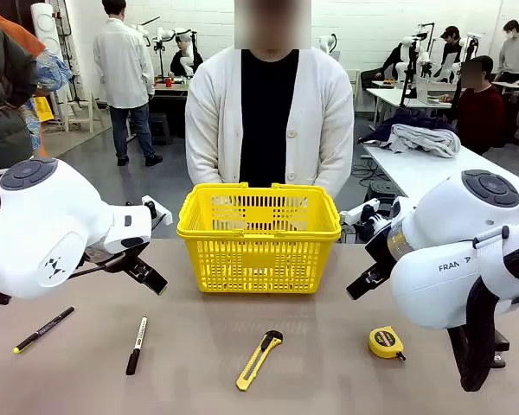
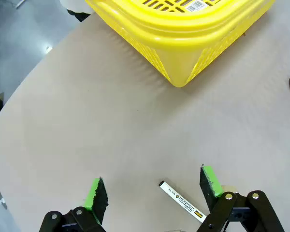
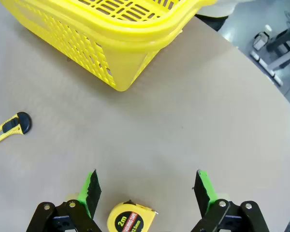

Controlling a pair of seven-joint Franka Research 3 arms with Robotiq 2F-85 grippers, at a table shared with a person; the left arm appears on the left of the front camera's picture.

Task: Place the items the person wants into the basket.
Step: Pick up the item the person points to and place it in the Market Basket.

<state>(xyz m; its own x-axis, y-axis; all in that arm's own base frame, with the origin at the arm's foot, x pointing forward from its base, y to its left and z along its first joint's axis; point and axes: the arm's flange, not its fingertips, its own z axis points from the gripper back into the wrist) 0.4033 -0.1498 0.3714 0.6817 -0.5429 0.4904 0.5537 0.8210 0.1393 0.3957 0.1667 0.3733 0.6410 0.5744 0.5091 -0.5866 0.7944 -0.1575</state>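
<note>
On the table (image 3: 217,101), the tape measure (image 3: 130,220) lies beneath the spread right gripper (image 3: 146,176).

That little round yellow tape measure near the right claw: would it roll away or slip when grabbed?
Probably not roll: the tape measure lies flat on its side on the table. Its rounded, smooth-looking plastic case might slip when squeezed, so a centred grip seems wise. It looks compact and rigid, likely dense for its size.

Robotics lab, open-plan. White left arm (image 1: 43,229) and right arm (image 1: 450,251) flank the worktop (image 1: 329,363). Behind: person in lab coat (image 1: 125,60) at a bench (image 1: 175,87), seated people (image 1: 480,108) at white tables (image 1: 398,93), heaped clothes (image 1: 415,137), grey floor (image 1: 164,186), white wall (image 1: 363,22).
</note>
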